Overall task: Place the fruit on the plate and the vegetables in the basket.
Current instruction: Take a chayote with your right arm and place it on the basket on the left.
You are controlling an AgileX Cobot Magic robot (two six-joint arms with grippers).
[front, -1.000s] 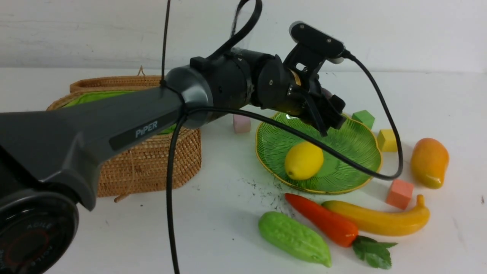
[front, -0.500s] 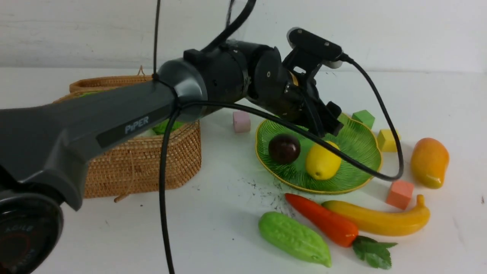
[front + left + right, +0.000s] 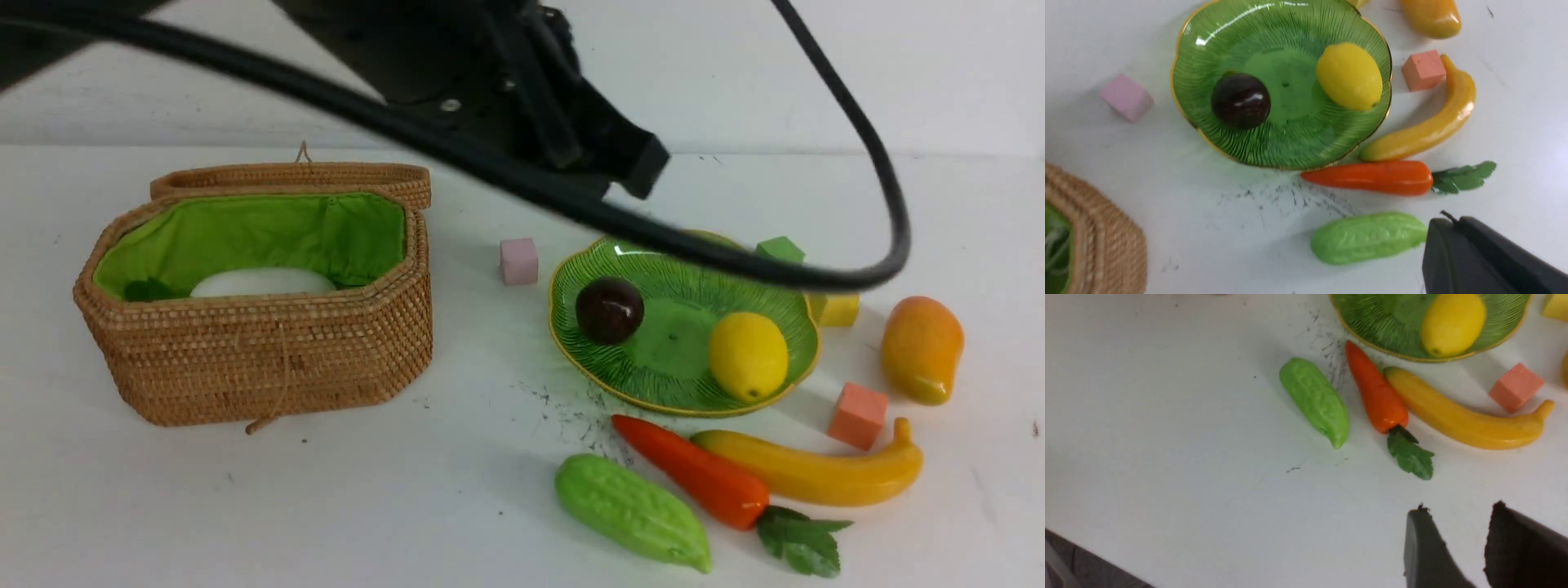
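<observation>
Overhead, caught the left gripper (image 3: 641, 167) pressed shut and empty, the right gripper (image 3: 1457, 522) with jaws partly apart, gripping nothing. Showed a small round dark purple fruit (image 3: 609, 309) and a glossy yellow toy lemon (image 3: 748, 356) on the ribbed green glass plate (image 3: 678, 351), a white oblong radish (image 3: 261, 282) inside the octagonal brown wicker basket (image 3: 261, 359). Left on the white table (image 3: 408, 506) near the plate: orange-red carrot (image 3: 694, 478), long yellow banana (image 3: 816, 474), bumpy green gourd (image 3: 630, 512), orange-yellow mango (image 3: 921, 349).

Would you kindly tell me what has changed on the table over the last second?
The purple fruit, hidden at first, now lies on the plate's left side, apparently released by the left arm, which lifted up and away with its jaws shut. The lemon rolled from the plate's middle to its right side. The carrot, banana, gourd, mango, cubes and basket stayed put.
</observation>
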